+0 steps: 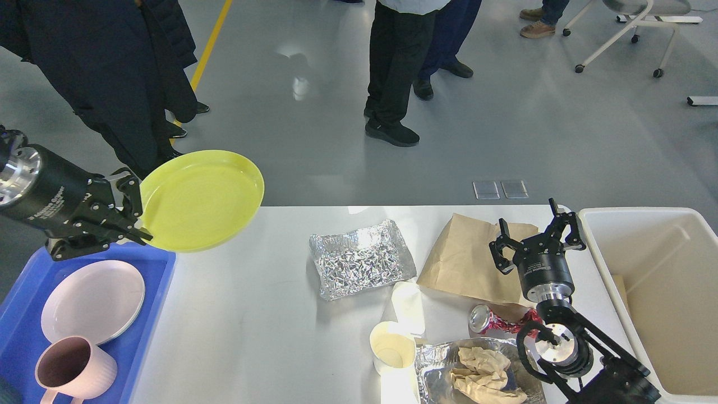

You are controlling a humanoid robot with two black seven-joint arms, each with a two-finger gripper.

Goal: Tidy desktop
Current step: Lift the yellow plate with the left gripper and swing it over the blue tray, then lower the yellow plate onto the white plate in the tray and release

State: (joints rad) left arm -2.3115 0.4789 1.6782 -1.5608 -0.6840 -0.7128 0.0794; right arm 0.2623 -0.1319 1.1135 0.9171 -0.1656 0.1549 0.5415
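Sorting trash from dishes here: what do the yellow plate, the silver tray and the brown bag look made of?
Yellow plate: likely plastic; smooth, uniform colour, soft sheen.
Silver tray: aluminium foil; crinkled, mirror-bright glints.
Brown bag: kraft paper; matte, creased, flat.
Left gripper holds the plate by its rim.
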